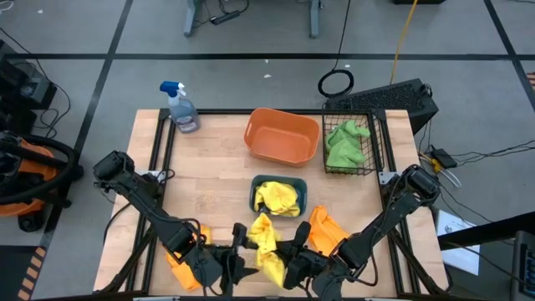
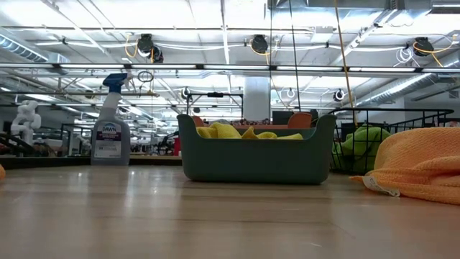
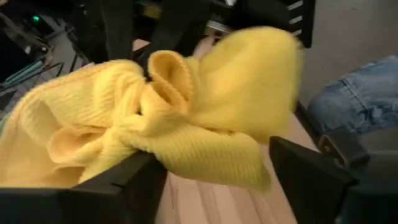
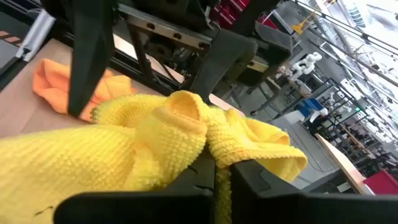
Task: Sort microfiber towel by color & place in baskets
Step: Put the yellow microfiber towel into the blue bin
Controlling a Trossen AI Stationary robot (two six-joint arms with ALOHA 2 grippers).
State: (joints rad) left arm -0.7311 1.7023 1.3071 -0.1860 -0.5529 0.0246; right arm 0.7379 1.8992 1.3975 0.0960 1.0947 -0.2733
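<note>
- My right claw sits at the near edge of the bench, fingers pressed together and pinching a yellow towel; the cloth bunches over the fingers and hides their tips.
- My left claw is just beside it, facing it, fingers spread apart with the same yellow towel draped between them; I can't make out whether either finger touches the cloth.
- From above both claws are dark shapes partly under the towel, so I read them from the wrist views.
- An orange towel lies by the left arm, half covered by it.
- Another orange towel lies by the right arm, partly under it; in the low view it fills the right side.
- Mid-bench, the teal tray holds crumpled yellow cloths.
- Farther back stands the orange tub; in the low view it is almost wholly hidden behind the tray.
- Beside it, the black wire basket holds a green towel.
- At the far left corner stands a spray bottle.
- A denim-clad leg shows off the bench edge, cut off by the frame.
</note>
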